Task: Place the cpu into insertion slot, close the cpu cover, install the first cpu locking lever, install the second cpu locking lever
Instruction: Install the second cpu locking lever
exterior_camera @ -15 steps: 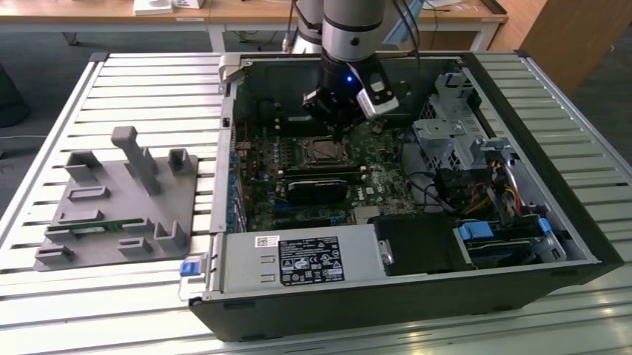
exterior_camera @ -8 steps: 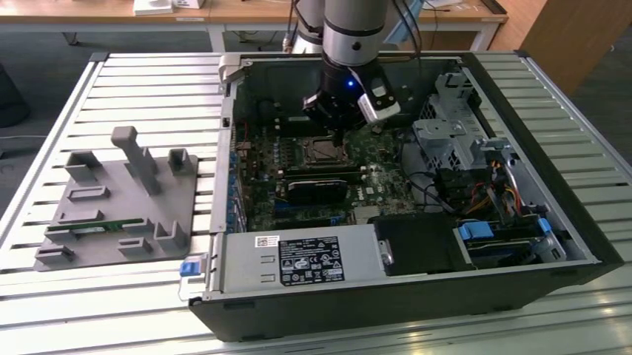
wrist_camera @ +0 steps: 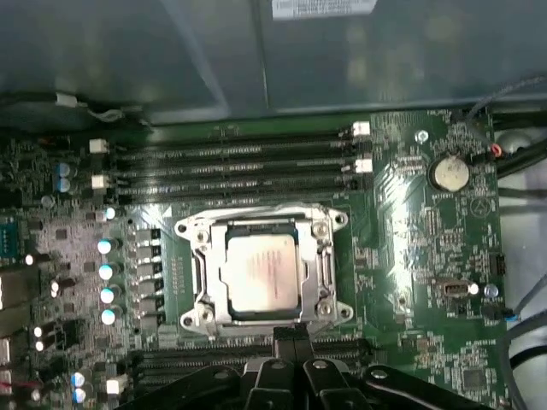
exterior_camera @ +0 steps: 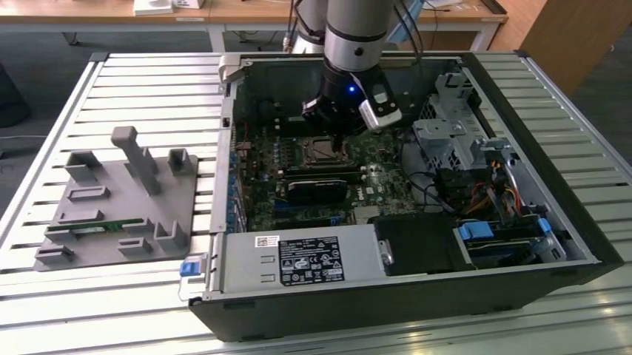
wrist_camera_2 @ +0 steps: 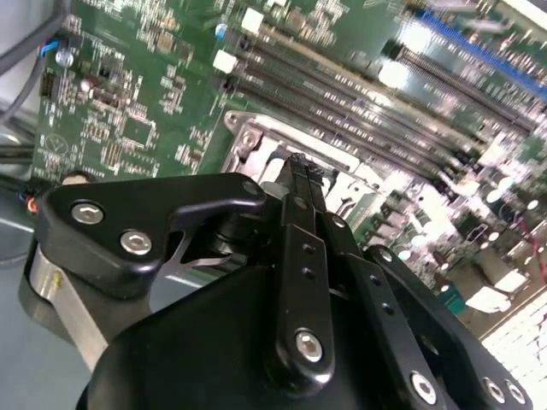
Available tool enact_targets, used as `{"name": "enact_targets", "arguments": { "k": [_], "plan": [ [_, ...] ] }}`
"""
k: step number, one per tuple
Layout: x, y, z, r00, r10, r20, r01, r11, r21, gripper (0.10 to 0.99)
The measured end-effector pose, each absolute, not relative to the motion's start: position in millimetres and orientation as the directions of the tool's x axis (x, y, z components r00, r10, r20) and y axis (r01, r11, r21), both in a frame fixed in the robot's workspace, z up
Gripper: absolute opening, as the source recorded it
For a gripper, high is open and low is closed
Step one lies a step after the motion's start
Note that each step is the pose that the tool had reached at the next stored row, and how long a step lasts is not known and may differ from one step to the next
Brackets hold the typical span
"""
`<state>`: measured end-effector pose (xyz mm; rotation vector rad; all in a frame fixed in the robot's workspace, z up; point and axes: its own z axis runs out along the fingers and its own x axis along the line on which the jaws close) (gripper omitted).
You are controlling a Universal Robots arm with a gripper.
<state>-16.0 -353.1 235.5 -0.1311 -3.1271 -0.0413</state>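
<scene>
- Exterior view: silver-and-black robot arm (exterior_camera: pixel 357 44) reaching down into open black computer case (exterior_camera: pixel 553 222) on slatted metal table (exterior_camera: pixel 129 89). Black gripper (exterior_camera: pixel 334 137) poised directly above square silver-rimmed insertion slot (exterior_camera: pixel 323 151) on green circuit board (exterior_camera: pixel 266 185). Long black rectangular block (exterior_camera: pixel 318 188) just beyond the slot on the side nearer the camera. Grey moulded fixture tray (exterior_camera: pixel 118 203) well apart from the gripper, outside the case, toward the exterior view's left. Silver-grey power-supply box with white label (exterior_camera: pixel 301 260) at the case's near edge.
- Second wrist view: black gripper fingers (wrist_camera_2: pixel 301 192) drawn together to a narrow tip, nothing visible between them. Tip over the silver metal frame of the insertion slot (wrist_camera_2: pixel 256 141); contact or a small gap, cannot tell. Rows of long narrow black card slots (wrist_camera_2: pixel 359 94) beyond the tip on the green circuit board (wrist_camera_2: pixel 120 102).
- First wrist view: gripper (wrist_camera: pixel 293 333) at the socket's edge, fingers (wrist_camera: pixel 293 342) closed together and holding nothing. Flat square cpu with tan-silver face (wrist_camera: pixel 261 269) seated in the insertion slot (wrist_camera: pixel 195 318) just ahead of the tip. Thin silver-grey cpu cover (wrist_camera: pixel 320 256) lying flat around the cpu, chip face showing through its window. Long narrow black card slots (wrist_camera: pixel 239 171) beyond the socket. Round silver coin cell (wrist_camera: pixel 449 173) well off to one side.
</scene>
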Motion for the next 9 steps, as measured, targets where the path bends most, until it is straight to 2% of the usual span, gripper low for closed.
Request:
{"name": "enact_targets", "arguments": {
  "k": [9],
  "plan": [
    [-24.9, -363.9, 234.9, -0.997, 0.082, 0.013, 0.083, 0.996, 0.026, 0.106]
  ]
}}
